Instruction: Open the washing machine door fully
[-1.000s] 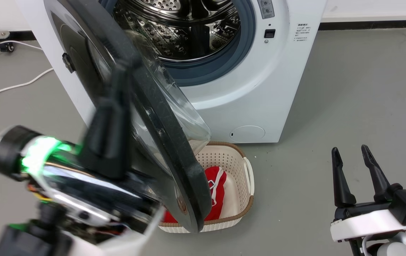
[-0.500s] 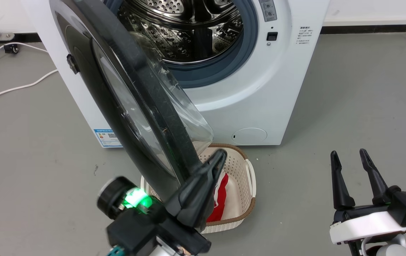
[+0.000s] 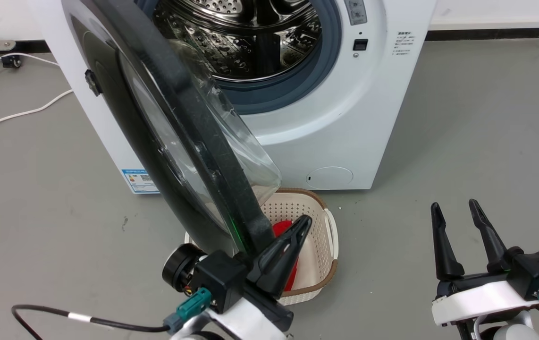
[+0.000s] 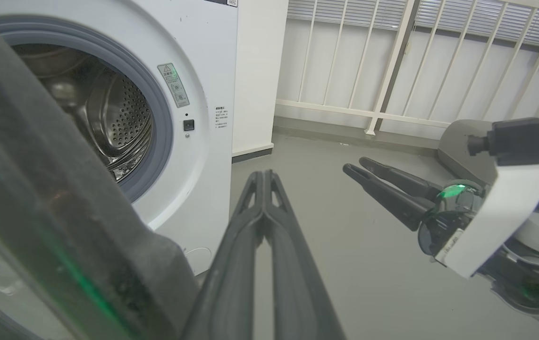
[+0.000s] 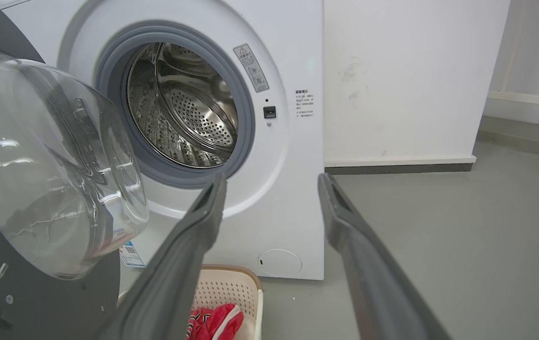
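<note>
Since a second ago, the left gripper (image 3: 302, 224) is brought from the outer face of the washing machine door (image 3: 194, 118) to beside its lower rim, jaws together. The door is seen half open above a basket (image 3: 298, 191) holding red cloth (image 3: 282, 227). Its glass bowl (image 5: 52, 165) is shown from the right wrist. The right gripper (image 3: 454, 208) is seen with jaws apart. Sticker (image 3: 139, 181) print cannot be read.

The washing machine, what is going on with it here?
The washing machine door stands swung well out, leaving the drum exposed. The left gripper, fingers shut with nothing between them, sits by the door's lower rim; contact is unclear. The right gripper hangs open, off to the side. A basket with red cloth sits under the door.
</note>
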Available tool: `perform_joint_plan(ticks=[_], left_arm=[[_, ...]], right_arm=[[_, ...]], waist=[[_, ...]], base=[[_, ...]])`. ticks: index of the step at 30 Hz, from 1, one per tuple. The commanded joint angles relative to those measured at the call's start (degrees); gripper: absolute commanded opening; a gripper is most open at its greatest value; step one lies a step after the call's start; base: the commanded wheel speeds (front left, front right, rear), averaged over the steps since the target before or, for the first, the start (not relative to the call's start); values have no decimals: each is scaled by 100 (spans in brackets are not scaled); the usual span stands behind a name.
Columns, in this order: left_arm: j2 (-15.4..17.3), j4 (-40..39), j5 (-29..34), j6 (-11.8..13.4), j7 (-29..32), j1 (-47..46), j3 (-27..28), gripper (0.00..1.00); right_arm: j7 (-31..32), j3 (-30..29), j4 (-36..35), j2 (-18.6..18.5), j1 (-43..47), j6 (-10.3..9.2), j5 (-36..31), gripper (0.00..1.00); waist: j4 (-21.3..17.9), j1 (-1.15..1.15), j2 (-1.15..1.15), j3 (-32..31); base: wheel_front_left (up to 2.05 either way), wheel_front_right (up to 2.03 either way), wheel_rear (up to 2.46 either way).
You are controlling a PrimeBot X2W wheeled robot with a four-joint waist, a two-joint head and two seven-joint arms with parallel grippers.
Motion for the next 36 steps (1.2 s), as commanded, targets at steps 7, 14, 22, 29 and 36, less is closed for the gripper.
perform_joint_plan(ticks=[7, 14, 22, 29, 36], left_arm=[[-44, 267, 90, 241, -101, -125, 144, 0], [10, 329, 115, 443, -36, -58, 249, 0], [164, 65, 170, 744, 77, 331, 380, 0], [322, -342, 230, 881, 129, 626, 412, 0], [370, -648, 252, 963, 160, 864, 351, 0]], right_arm=[[12, -21, 51, 17, -22, -4, 74, 100], [9, -25, 95, 17, -38, -4, 148, 100], [16, -20, 154, 17, -10, -3, 225, 100], [68, -52, 174, 17, -12, -4, 208, 100], [149, -86, 169, 16, -1, -4, 172, 100]], waist=[[-85, 0, 0, 33], [-40, 0, 0, 48], [112, 0, 0, 44], [444, 0, 0, 58], [757, 0, 0, 38]], base=[[0, 0, 0], [0, 0, 0], [0, 0, 0], [0, 0, 0], [0, 0, 0]])
